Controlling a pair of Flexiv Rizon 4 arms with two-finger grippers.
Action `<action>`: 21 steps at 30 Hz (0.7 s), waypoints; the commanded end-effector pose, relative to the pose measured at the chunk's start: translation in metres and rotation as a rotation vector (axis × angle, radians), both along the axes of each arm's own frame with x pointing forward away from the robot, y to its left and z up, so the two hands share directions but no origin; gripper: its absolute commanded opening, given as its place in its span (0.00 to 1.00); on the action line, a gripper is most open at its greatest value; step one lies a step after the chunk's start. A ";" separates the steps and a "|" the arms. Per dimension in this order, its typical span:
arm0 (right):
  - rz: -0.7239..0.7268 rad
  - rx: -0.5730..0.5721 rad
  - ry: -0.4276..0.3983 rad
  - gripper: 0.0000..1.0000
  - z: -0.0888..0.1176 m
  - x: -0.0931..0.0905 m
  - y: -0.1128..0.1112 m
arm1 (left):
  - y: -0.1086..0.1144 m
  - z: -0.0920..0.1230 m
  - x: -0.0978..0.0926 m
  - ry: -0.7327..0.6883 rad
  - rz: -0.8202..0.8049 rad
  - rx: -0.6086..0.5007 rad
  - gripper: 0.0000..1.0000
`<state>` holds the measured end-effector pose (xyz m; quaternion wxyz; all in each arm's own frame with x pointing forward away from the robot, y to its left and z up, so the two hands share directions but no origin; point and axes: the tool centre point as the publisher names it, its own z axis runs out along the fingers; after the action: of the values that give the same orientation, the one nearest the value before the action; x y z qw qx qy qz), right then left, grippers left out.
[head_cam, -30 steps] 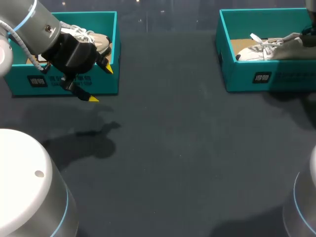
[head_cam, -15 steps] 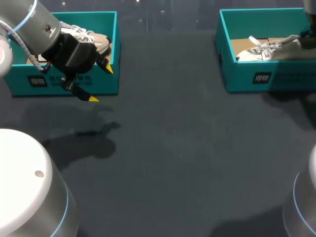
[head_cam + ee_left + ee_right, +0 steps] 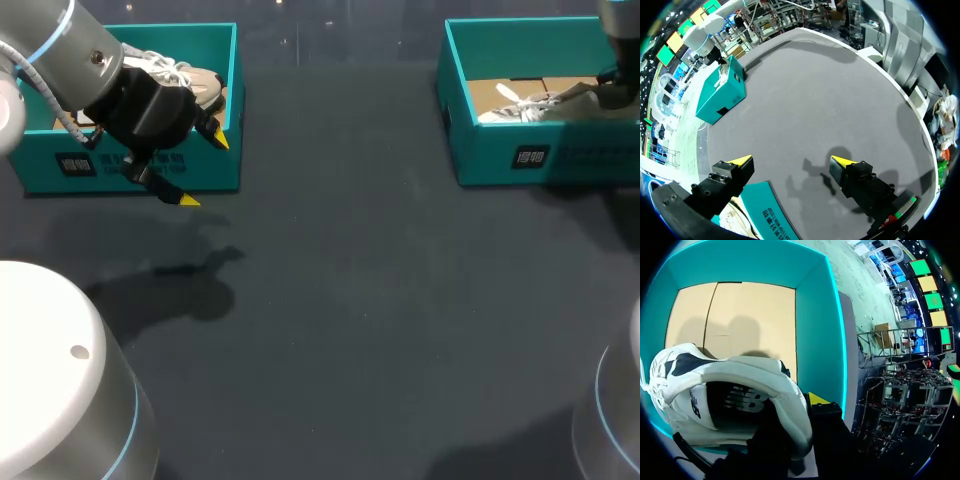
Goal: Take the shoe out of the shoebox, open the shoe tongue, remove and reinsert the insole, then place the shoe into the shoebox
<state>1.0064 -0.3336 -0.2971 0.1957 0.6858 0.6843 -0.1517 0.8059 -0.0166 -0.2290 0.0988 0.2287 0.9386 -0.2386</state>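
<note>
Dark grey table (image 3: 350,330) fills the head view, and two blue-green boxes sit at its far side, well apart. On my left is the left shoebox (image 3: 215,170), with the other shoe (image 3: 185,78), white with laces, lying inside it. The left gripper (image 3: 203,170) hangs in front of that box, above the table. Its jaws are spread wide and nothing is between them. From the left wrist view the left gripper (image 3: 791,161) shows both yellow tips far from each other, with bare table ahead of them and its shadow on the table. A corner of the left shoebox (image 3: 775,220) sits just under it, and the right shoebox (image 3: 720,97) is far ahead across the table. On my right, the right shoebox (image 3: 560,160) has a brown cardboard floor. The white shoe (image 3: 530,105) is in that box, along its front wall, with the heel where my right arm (image 3: 620,30) comes in. From the right wrist view the right gripper (image 3: 792,407) pinches the heel wall of the white shoe (image 3: 740,370). One yellow tip is on the outside, and a dark part goes inside the shoe. The shoe sits above the box floor, and its shadow falls on the cardboard. The blue-green wall of the right shoebox (image 3: 812,315) stands just beside the shoe.
</note>
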 end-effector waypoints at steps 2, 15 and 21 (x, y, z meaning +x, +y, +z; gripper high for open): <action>-0.005 0.006 0.013 0.00 -0.006 0.005 0.001 | 0.001 0.000 -0.001 -0.002 0.000 0.002 1.00; 0.002 -0.003 0.055 0.00 -0.026 0.012 0.006 | 0.001 0.000 -0.001 -0.002 0.000 0.002 1.00; 0.005 0.025 0.075 0.00 -0.035 0.016 0.002 | 0.001 0.000 -0.001 -0.002 0.000 0.002 1.00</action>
<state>1.0151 -0.3299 -0.3283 0.1698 0.6792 0.6942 -0.1669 0.8059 -0.0166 -0.2290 0.0988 0.2287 0.9386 -0.2386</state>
